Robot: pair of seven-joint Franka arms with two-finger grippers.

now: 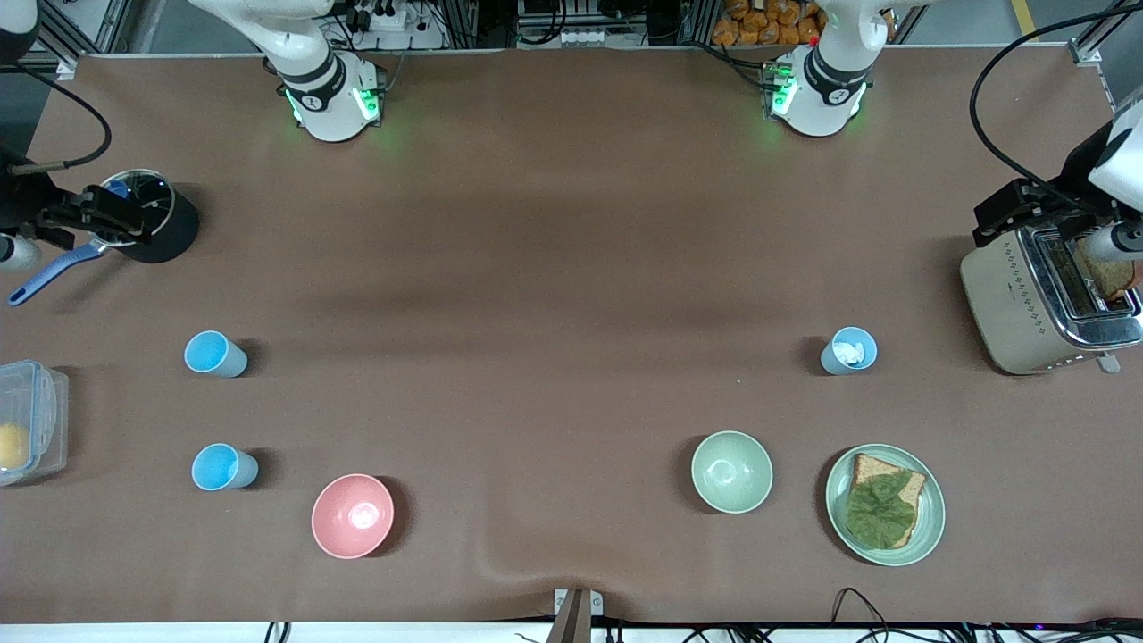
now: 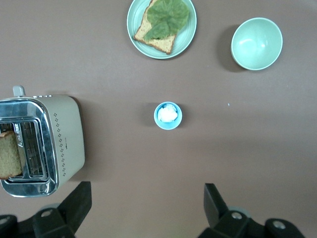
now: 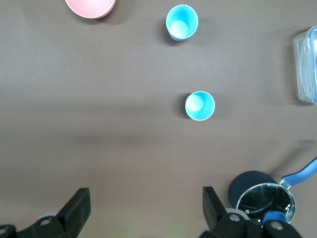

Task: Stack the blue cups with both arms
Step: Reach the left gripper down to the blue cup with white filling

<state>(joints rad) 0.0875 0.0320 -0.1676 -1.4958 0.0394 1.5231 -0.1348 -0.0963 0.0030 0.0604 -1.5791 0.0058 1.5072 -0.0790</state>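
Two bright sky-blue cups stand upright toward the right arm's end of the table: one [image 1: 214,354] [image 3: 200,105] and one nearer the front camera [image 1: 223,467] [image 3: 182,22]. A paler grey-blue cup [image 1: 848,350] [image 2: 168,115] with something white inside stands toward the left arm's end. My left gripper [image 2: 147,197] is open and empty, high over bare table between its base and the pale cup. My right gripper [image 3: 146,199] is open and empty, high over bare table between its base and the sky-blue cups. Both grippers show in the front view; the arm bases [image 1: 330,98] [image 1: 817,89] do too.
A pink bowl [image 1: 352,515], a pale green bowl [image 1: 731,471] and a plate with bread and a leaf [image 1: 884,504] sit near the front edge. A toaster [image 1: 1045,299] stands at the left arm's end. A pot [image 1: 147,223] and a clear box [image 1: 31,420] are at the right arm's end.
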